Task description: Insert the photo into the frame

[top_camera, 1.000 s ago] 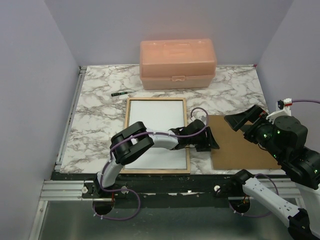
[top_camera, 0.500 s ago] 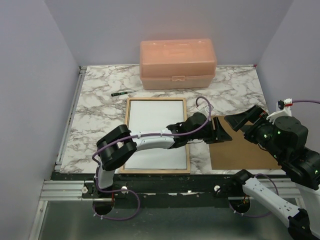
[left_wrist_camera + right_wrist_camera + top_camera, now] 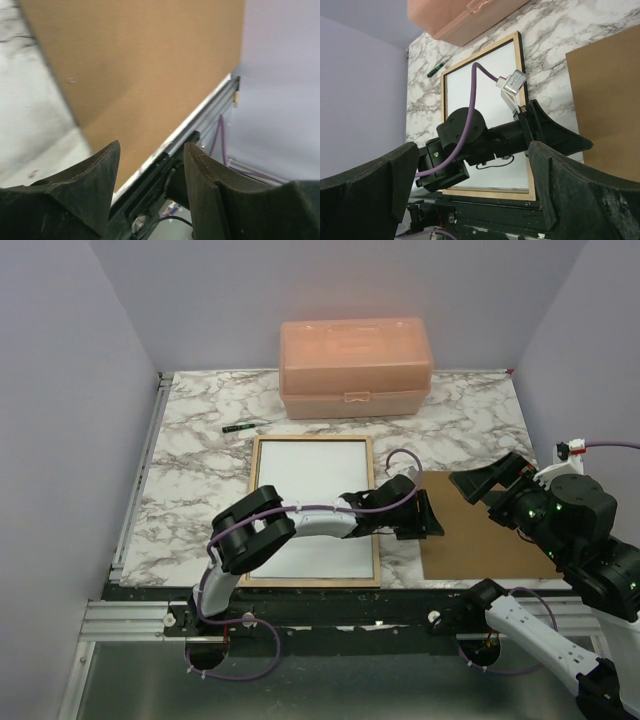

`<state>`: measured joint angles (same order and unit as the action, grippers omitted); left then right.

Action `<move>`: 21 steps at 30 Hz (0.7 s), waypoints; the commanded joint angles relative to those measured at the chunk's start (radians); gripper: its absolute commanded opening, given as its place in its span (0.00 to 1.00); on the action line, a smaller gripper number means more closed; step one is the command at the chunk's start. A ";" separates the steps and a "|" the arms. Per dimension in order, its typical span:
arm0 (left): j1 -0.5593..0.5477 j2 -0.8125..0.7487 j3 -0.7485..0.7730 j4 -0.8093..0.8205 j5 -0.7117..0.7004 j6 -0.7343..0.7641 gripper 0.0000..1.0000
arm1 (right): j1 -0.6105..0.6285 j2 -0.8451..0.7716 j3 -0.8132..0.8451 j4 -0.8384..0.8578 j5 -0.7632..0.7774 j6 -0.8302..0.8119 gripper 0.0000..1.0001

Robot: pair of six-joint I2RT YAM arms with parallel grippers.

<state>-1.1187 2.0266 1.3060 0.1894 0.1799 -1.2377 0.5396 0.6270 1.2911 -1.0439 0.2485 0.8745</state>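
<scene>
Left arm [image 3: 300,513] low across the frame [image 3: 262,455]; right arm [image 3: 585,525] held high.
Your left arm stretches rightward over the frame, which lies wood side up on the counter [image 3: 195,465] with the photo [image 3: 305,472] inside it, white reverse up. The left gripper [image 3: 428,516] is past the frame's right rail, at the left edge of the brown backing panel [image 3: 490,540], jaws partly apart with nothing between them. Your right gripper [image 3: 478,486] hangs raised above the panel's far side, jaws spread wide and empty, aimed toward the left arm.

Plain lavender walls [image 3: 60,390] close in around my white-and-grey marbled counter [image 3: 195,445], evenly lit, with an aluminium rail [image 3: 130,618] along its near edge.
</scene>
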 commanded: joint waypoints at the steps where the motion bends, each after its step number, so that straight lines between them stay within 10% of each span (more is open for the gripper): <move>1: 0.034 0.042 -0.009 -0.145 -0.049 0.004 0.57 | 0.002 -0.006 -0.027 -0.006 0.001 0.002 1.00; 15: 0.035 0.221 0.156 -0.302 -0.049 0.008 0.57 | 0.003 -0.007 -0.046 -0.001 0.000 0.000 1.00; 21: 0.033 0.238 0.151 -0.103 0.018 0.005 0.59 | 0.003 -0.009 -0.052 0.000 -0.003 0.003 1.00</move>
<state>-1.0714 2.1937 1.4883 -0.0086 0.1856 -1.2430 0.5396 0.6270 1.2499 -1.0431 0.2466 0.8742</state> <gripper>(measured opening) 0.583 0.996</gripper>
